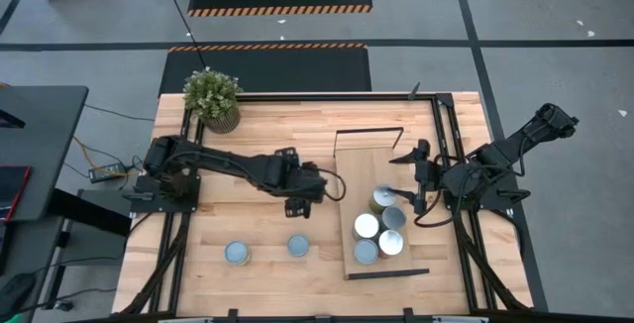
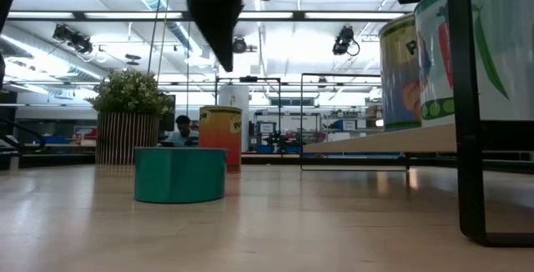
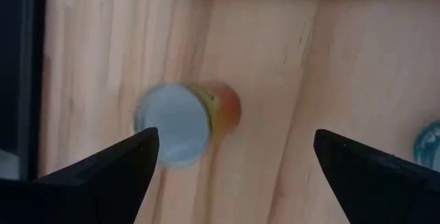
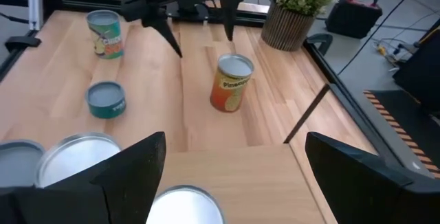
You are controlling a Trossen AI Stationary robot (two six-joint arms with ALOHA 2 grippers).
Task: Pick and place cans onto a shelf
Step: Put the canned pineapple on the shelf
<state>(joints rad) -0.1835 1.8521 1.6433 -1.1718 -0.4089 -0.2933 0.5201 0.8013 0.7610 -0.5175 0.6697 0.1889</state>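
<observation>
My left gripper (image 1: 307,202) is open and hangs over an upright orange-sided can (image 4: 230,83) with a pale blue top (image 3: 172,124) on the table, left of the shelf. It touches nothing. The high view hides this can under the gripper. My right gripper (image 1: 407,177) is open and empty over the far part of the light-wood shelf (image 1: 369,164). Several cans (image 1: 380,226) stand on the shelf's near half. Two more cans stand on the table: a tall one (image 1: 237,253) and a short teal one (image 1: 298,246), which also shows in the low view (image 2: 179,174).
A potted plant (image 1: 212,97) stands at the table's far left corner. The shelf's black frame ends (image 1: 386,274) stick up at its short sides, and one post (image 2: 463,105) shows close in the low view. A black rail (image 1: 451,145) runs along the table's right side.
</observation>
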